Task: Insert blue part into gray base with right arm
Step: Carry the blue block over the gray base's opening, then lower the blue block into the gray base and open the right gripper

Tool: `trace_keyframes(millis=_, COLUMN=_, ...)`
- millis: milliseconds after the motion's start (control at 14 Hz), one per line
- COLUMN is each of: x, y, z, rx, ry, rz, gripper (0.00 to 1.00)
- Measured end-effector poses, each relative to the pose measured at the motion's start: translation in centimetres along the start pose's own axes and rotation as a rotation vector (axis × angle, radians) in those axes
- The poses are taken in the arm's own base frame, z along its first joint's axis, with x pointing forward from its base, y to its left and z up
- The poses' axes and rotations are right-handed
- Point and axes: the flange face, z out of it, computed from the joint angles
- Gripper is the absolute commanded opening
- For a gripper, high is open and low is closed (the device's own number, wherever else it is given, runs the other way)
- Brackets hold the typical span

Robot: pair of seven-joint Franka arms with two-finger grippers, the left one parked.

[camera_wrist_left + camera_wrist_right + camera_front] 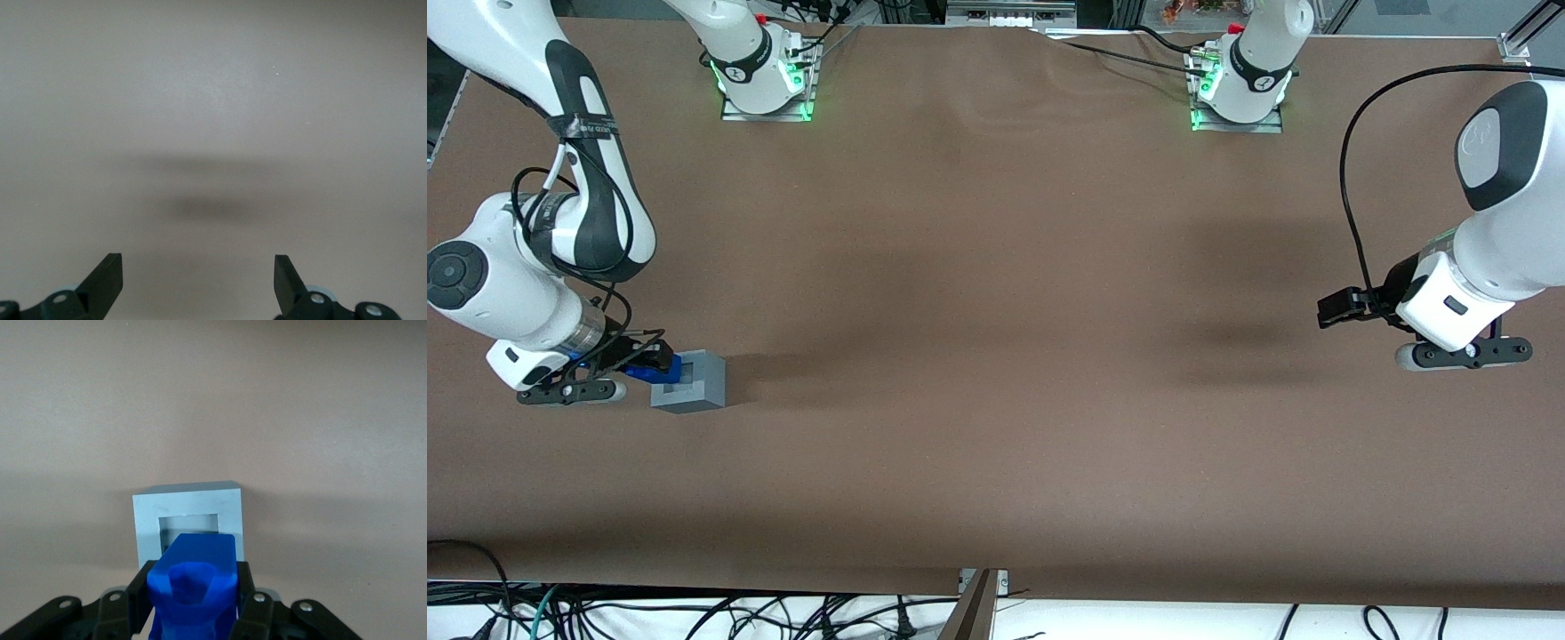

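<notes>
Arm: the right arm (534,267) reaches down at the working arm's end of the table (996,356), wrist bent low over the surface.

Gripper: the gripper (645,363) hangs just beside the base, at about 9 o'clock from it in the front view; in the right wrist view (193,603) its two black fingers (141,600) flank the part.

Jaws: pinching the part from both sides, one finger pressed on each flank.

Part: the blue part (193,587) sits between the fingers, held off the table; its knobbed end faces the wrist camera. In the front view only a strip of blue (643,372) shows under the black fingers, touching or nearly touching the base's edge; which of the two cannot be told.

Base: the gray base (690,382) stands upright on the table, its square recess (190,528) facing up. In the wrist view the base (187,503) lies at 12 o'clock from the part.

Part against base: the part's leading edge overlaps the nearer rim of the recess in the wrist view and covers part of the opening; the rest of the recess shows open and pale. The part is not seated in it. Whether the part touches the rim cannot be told.

Shadow: a soft dark band runs from the base toward 3 o'clock in the front view.

Table: brown, matte, with both arm mounts at 12 o'clock along its edge.
</notes>
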Motion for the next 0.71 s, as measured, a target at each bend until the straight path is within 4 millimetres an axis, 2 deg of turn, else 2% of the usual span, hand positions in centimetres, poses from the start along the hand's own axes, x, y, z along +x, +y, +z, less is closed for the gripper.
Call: trace_keyframes(millis=714, x=0.2, y=-1.5, z=1.0, rx=0.008, ry=-0.002, rz=-0.029, gripper=0.0)
